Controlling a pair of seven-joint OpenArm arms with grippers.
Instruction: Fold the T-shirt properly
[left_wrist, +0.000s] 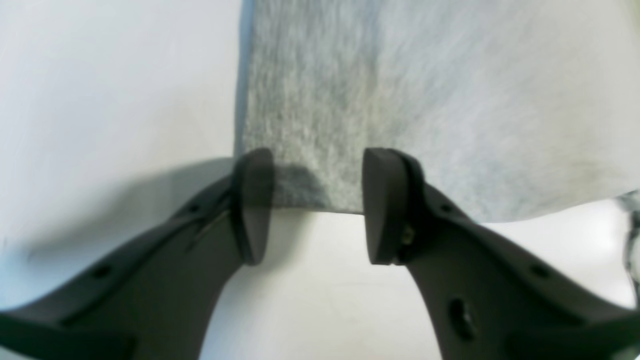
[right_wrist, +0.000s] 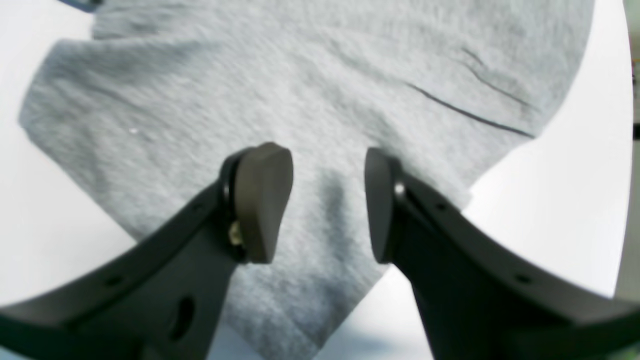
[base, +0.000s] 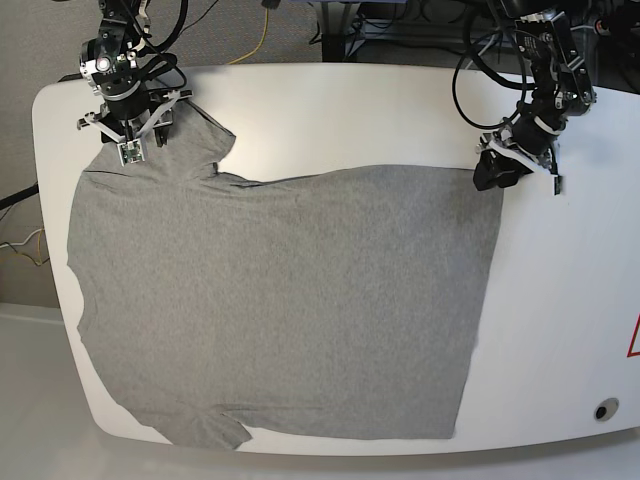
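Observation:
The heather-grey T-shirt (base: 280, 300) lies spread flat on the white table (base: 560, 300), covering most of it. My left gripper (base: 497, 172) is open at the shirt's far right corner. In the left wrist view its fingers (left_wrist: 385, 200) stand on either side of the corner's edge (left_wrist: 320, 165), close to the cloth. My right gripper (base: 135, 140) is open over the far left sleeve (base: 190, 140). In the right wrist view the open gripper (right_wrist: 322, 200) hovers over the sleeve's cloth (right_wrist: 300, 90), with nothing pinched between the jaws.
The near left sleeve (base: 205, 430) reaches the table's front edge. Cables (base: 470, 60) hang behind the far edge. A small round hole (base: 600, 410) and a red mark (base: 633, 335) sit on the bare right strip of the table.

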